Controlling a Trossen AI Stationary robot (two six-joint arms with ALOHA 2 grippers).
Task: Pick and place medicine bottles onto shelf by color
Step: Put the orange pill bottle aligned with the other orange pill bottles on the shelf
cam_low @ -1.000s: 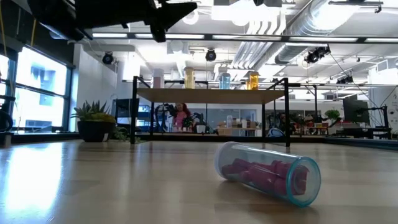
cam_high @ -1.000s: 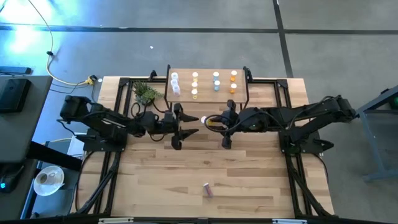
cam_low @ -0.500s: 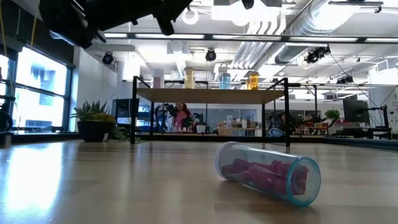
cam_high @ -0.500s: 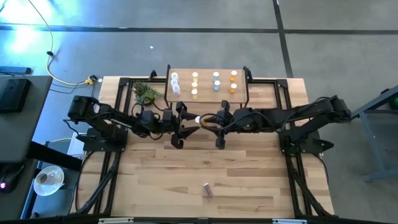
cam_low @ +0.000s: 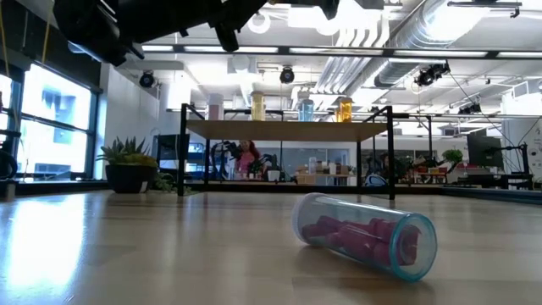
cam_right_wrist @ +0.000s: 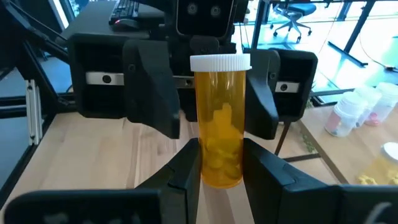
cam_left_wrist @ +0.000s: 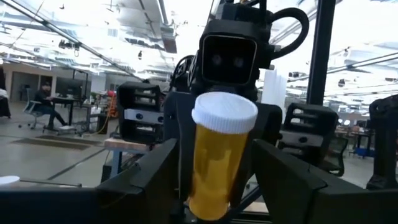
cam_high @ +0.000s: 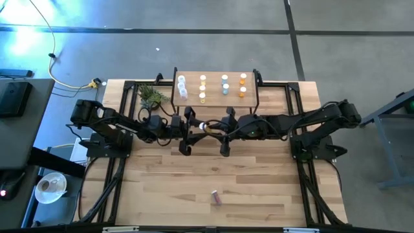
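Right gripper [cam_right_wrist: 221,167]: squeezing the bottom of the yellow bottle [cam_right_wrist: 220,121], standing straight up in the air near the shelf's [cam_high: 215,100] front edge.
Left gripper [cam_left_wrist: 214,180]: fingers around the same bottle; cannot tell if they grip.
Purple bottle [cam_low: 366,234]: lying near the table's [cam_high: 259,188] front edge.

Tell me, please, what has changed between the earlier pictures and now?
The right gripper, shut on the yellow bottle, moved toward the left gripper in front of the shelf. Now the bottle stands between the left gripper's fingers, which have narrowed around it; a handover seems under way. The bottles on the shelf, the plant and the purple bottle lying on the table stayed as they were.
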